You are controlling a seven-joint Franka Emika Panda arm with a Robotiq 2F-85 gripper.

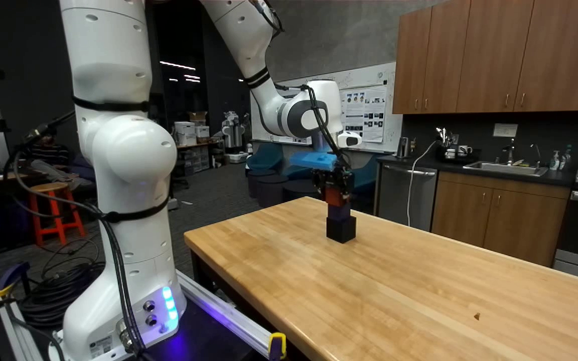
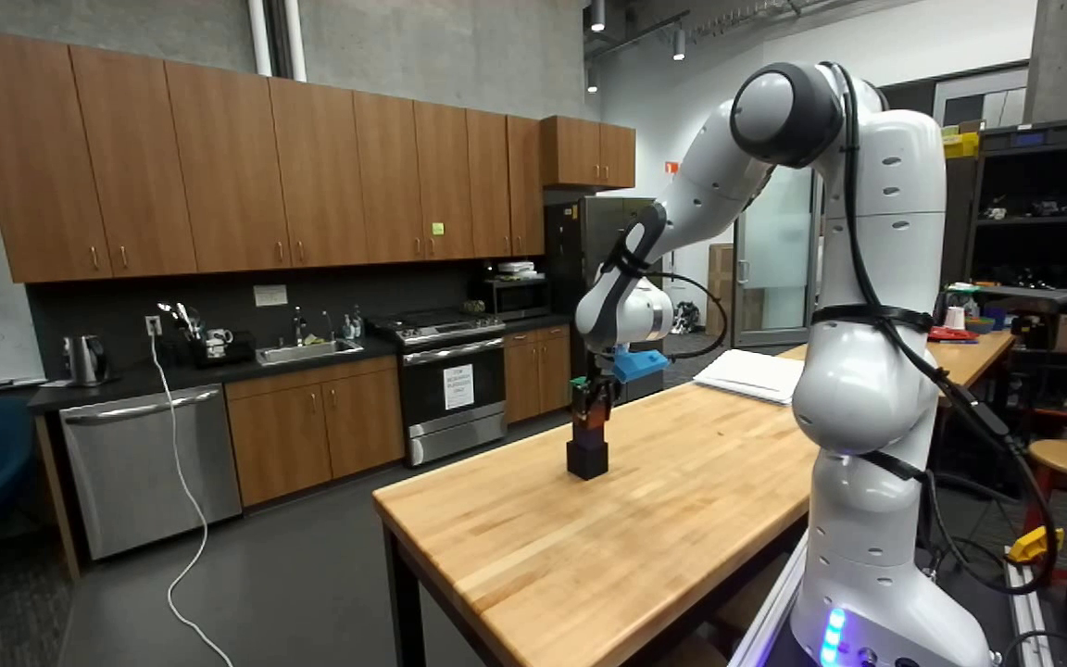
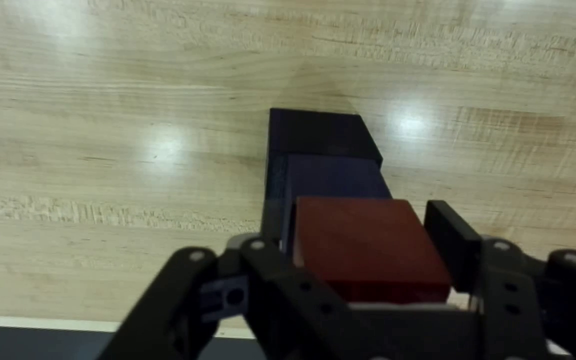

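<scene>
btm blk on tbl | mid blk on btm | top blk on mid

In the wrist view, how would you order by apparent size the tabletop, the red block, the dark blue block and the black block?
1. Tabletop
2. Red block; nearness to the lens may enlarge it.
Not ranked: black block and dark blue block. Both are partly covered, and their visible areas look alike.

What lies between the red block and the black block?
A dark purple block, below the red block and on the black block; all three views show it.
</scene>
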